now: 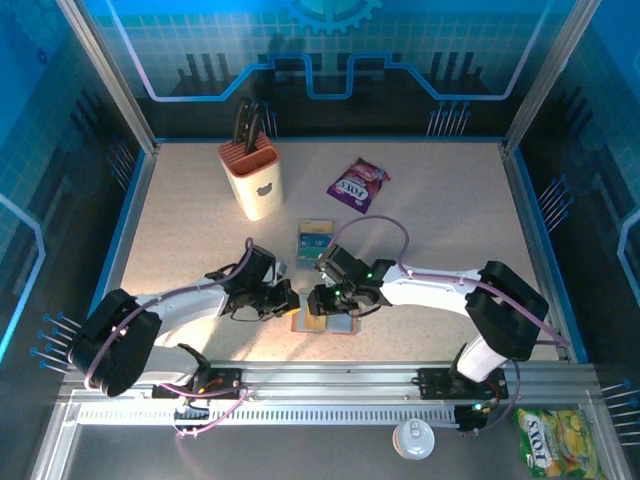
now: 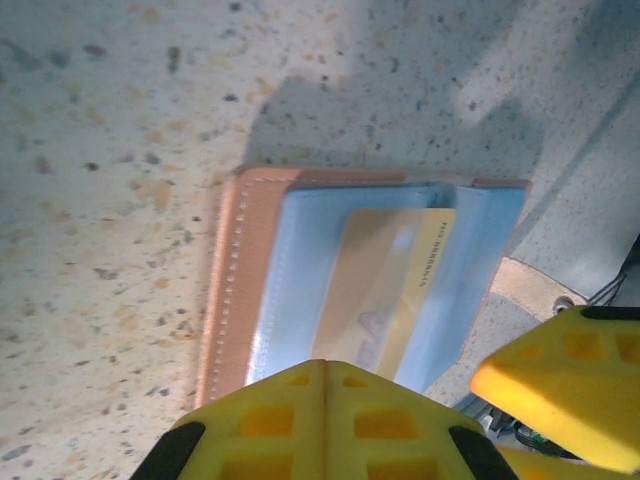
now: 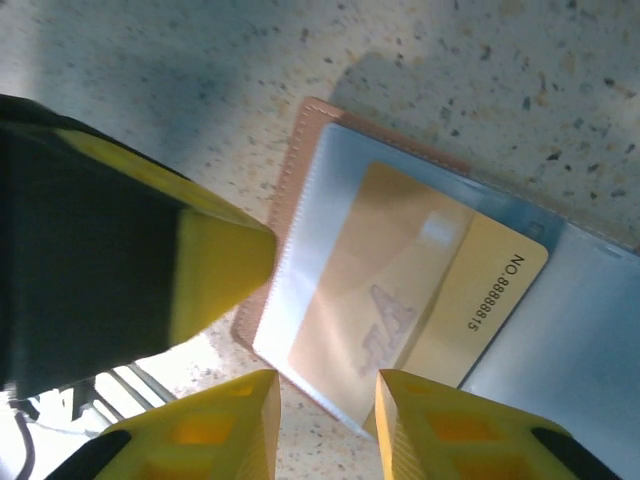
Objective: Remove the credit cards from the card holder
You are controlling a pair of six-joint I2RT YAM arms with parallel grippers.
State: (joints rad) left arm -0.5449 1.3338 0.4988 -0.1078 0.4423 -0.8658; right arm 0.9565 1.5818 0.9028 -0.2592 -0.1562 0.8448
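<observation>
The tan-brown card holder [image 1: 326, 322] lies open on the table between my two grippers. A yellowish credit card [image 3: 400, 300] sits in its clear grey-blue sleeve [image 2: 300, 280], one end sticking out of the pocket. The same card [image 2: 385, 290] appears in the left wrist view. Teal and blue credit cards [image 1: 314, 238] lie stacked on the table behind the holder. My left gripper [image 2: 325, 372] is shut, its tips together over the sleeve's near edge. My right gripper [image 3: 327, 395] stands open at the sleeve's corner, fingers not touching the card.
A beige knife block [image 1: 252, 178] stands at the back left and a purple snack packet [image 1: 357, 184] lies at the back centre. Off the table's front edge are a white lid [image 1: 413, 438] and a yellow packet [image 1: 553, 440].
</observation>
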